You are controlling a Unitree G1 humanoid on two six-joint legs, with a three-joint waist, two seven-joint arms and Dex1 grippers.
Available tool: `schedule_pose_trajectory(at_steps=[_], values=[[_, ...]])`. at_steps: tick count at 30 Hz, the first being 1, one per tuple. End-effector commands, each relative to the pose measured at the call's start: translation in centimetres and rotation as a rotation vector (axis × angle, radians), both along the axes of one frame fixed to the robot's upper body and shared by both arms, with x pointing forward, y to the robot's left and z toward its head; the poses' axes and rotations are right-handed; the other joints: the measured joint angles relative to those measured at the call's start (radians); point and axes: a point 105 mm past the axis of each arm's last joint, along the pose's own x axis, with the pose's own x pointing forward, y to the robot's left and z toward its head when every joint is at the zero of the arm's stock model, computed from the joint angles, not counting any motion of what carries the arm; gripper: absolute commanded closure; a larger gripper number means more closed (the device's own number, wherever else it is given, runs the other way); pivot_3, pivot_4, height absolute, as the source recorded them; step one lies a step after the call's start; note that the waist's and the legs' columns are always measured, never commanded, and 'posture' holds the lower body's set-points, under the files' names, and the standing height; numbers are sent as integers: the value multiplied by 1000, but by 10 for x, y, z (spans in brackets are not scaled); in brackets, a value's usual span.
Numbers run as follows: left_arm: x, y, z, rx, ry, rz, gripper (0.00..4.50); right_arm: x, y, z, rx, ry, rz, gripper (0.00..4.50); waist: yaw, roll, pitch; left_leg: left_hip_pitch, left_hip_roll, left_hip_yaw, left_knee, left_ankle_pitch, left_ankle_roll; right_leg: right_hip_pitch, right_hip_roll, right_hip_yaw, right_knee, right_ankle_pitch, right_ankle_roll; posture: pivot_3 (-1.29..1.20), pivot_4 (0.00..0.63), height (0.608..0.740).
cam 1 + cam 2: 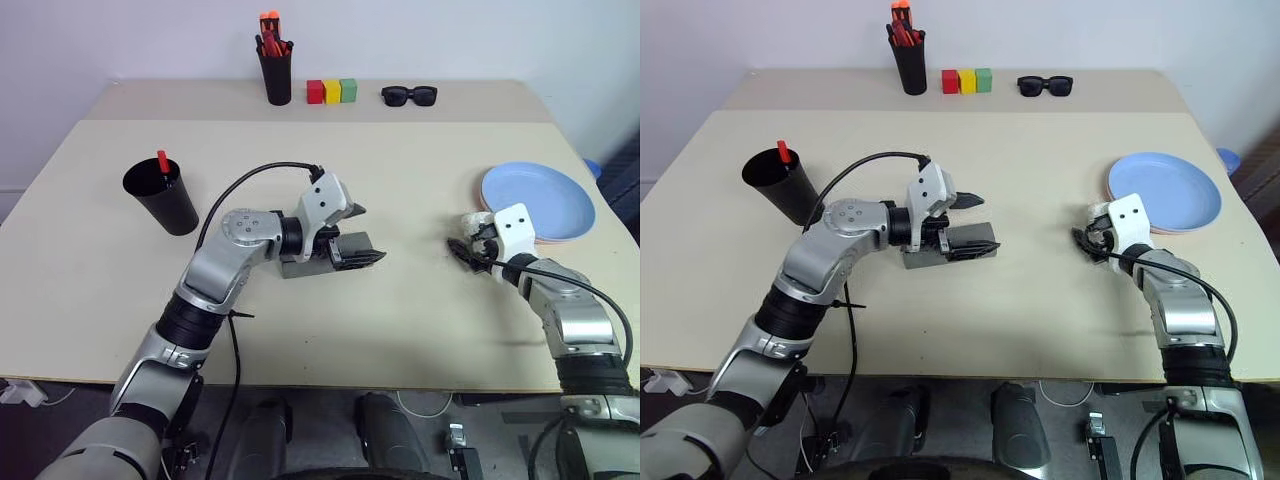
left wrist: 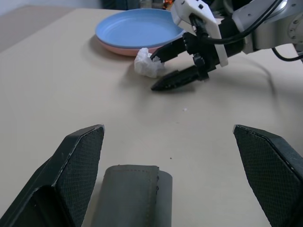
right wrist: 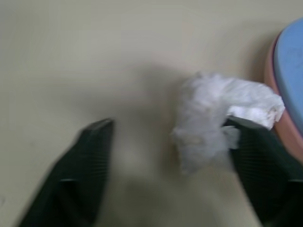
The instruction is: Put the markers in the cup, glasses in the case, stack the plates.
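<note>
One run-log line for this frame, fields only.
left pincer: open over grey case | right pincer: open around crumpled tissue | plates: stacked | marker: in cup

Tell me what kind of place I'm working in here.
Probably a lab or office test setup, not a home: a plain beige table against a bare white wall, staged with three small coloured blocks, a black holder of orange-tipped markers, and stacked blue and pink plastic plates.

Centre table [image 1: 420,190]: we find open passage | right edge: stacked plates [image 1: 545,200] block, crumpled white tissue [image 2: 147,64] just beside them | middle: grey case [image 1: 940,250] obstructs | left: cup [image 1: 165,200] stands clear.
</note>
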Motion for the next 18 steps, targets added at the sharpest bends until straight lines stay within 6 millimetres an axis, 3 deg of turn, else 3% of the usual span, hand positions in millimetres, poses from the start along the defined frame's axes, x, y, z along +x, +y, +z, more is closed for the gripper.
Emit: schedule_pose_trajectory(at_steps=[1,4,9,14,18], values=[[-2,2,12,-31,-34,3,0,7,-4,12,-34,-61,-23,2935,0,0,0,0,0,0,0,0,0,0,0,0,0,0,0,0,150,740],[-3,3,12,-30,-34,6,0,8,-5,19,-64,-95,-23,4421,0,0,0,0,0,0,0,0,0,0,0,0,0,0,0,0,150,740],[-3,1,10,-31,-33,7,0,7,-4,37,-52,-188,-24,4421,0,0,0,0,0,0,0,0,0,0,0,0,0,0,0,0,150,740],[-3,-2,9,-36,-29,-2,0,13,-22,69,-48,-334,-104,4421,-1,0,0,0,0,0,0,0,0,0,0,0,0,0,0,0,150,740],[-2,-3,11,-42,-29,-2,0,22,-43,82,-76,-382,-194,4421,-1,0,0,0,0,0,0,0,0,0,0,0,0,0,0,0,150,740]])
